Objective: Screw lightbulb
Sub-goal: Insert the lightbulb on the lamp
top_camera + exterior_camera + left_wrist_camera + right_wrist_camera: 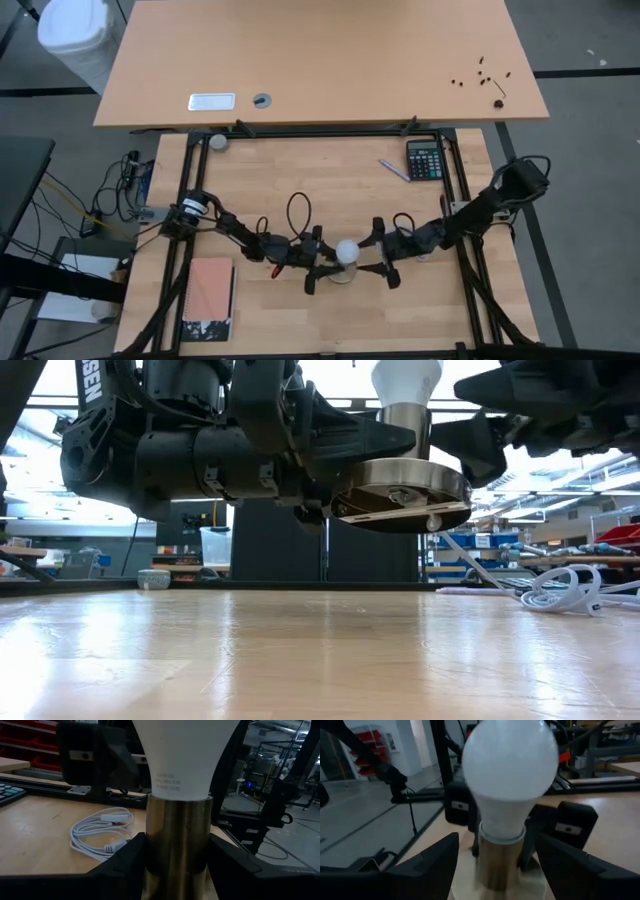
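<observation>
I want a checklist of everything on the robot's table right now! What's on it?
Surface: wooden table, mostly bare.
Job's things: white lightbulb sits in a brass socket, whose base is lifted off the table.
Clutter: calculator, pen, notebook.
Grippers: left gripper shut on the socket; right gripper open around the bulb.
Cables: white cord coiled on the table.
Surroundings: desk, white bin.

one lightbulb (346,251), one calculator (425,159), one notebook (210,288)

Overhead, table-level and both wrists share lightbulb (346,251).
</observation>
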Controlling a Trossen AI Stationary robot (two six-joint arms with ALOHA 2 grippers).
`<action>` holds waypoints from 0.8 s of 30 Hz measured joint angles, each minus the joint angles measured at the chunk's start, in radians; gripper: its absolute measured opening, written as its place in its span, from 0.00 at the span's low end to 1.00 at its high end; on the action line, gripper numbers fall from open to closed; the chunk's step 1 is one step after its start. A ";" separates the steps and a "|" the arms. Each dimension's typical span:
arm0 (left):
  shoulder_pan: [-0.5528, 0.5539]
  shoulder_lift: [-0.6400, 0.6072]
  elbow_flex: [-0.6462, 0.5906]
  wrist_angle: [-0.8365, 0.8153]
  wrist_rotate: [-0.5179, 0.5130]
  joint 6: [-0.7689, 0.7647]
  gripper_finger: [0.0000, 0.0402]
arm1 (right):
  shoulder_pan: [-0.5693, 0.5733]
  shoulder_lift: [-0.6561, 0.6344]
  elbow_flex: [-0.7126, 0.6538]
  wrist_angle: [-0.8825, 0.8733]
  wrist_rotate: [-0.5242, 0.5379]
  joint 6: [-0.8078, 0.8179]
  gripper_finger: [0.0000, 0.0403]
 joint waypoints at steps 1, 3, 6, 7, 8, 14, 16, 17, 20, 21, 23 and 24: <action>0.000 0.000 0.000 -0.001 0.000 -0.002 0.45 | -0.016 0.001 0.001 0.006 -0.024 0.001 0.68; 0.000 0.000 0.000 -0.002 0.001 -0.014 0.45 | -0.049 0.003 0.008 0.004 -0.066 0.000 0.69; 0.004 0.000 0.000 -0.008 0.002 -0.020 0.45 | -0.091 0.003 0.031 0.005 -0.159 -0.005 0.71; 0.006 0.000 0.000 -0.011 0.002 -0.020 0.45 | -0.101 0.003 0.041 0.004 -0.187 -0.008 0.71; 0.007 0.000 0.000 -0.012 0.004 -0.019 0.45 | -0.109 0.003 0.051 -0.005 -0.211 -0.013 0.71; 0.007 0.000 0.000 -0.009 -0.006 -0.017 0.46 | -0.127 0.002 0.077 -0.052 -0.305 -0.031 0.70; 0.007 0.000 0.000 -0.013 -0.014 -0.017 0.46 | -0.123 -0.010 0.060 -0.054 -0.311 -0.020 0.69; 0.007 0.000 0.000 -0.013 -0.020 -0.017 0.46 | -0.120 -0.018 0.051 -0.055 -0.311 -0.012 0.69; 0.007 0.000 0.001 -0.003 -0.040 -0.016 0.46 | -0.104 -0.059 0.021 -0.058 -0.326 0.022 0.68; 0.007 0.000 0.001 0.000 -0.052 -0.016 0.46 | -0.097 -0.073 0.012 -0.059 -0.343 0.036 0.68; 0.011 0.000 0.001 -0.006 -0.098 -0.020 0.46 | -0.073 -0.104 -0.002 -0.062 -0.409 0.073 0.67; 0.017 0.000 0.000 -0.011 -0.112 -0.021 0.46 | -0.059 -0.122 -0.011 -0.059 -0.440 0.080 0.67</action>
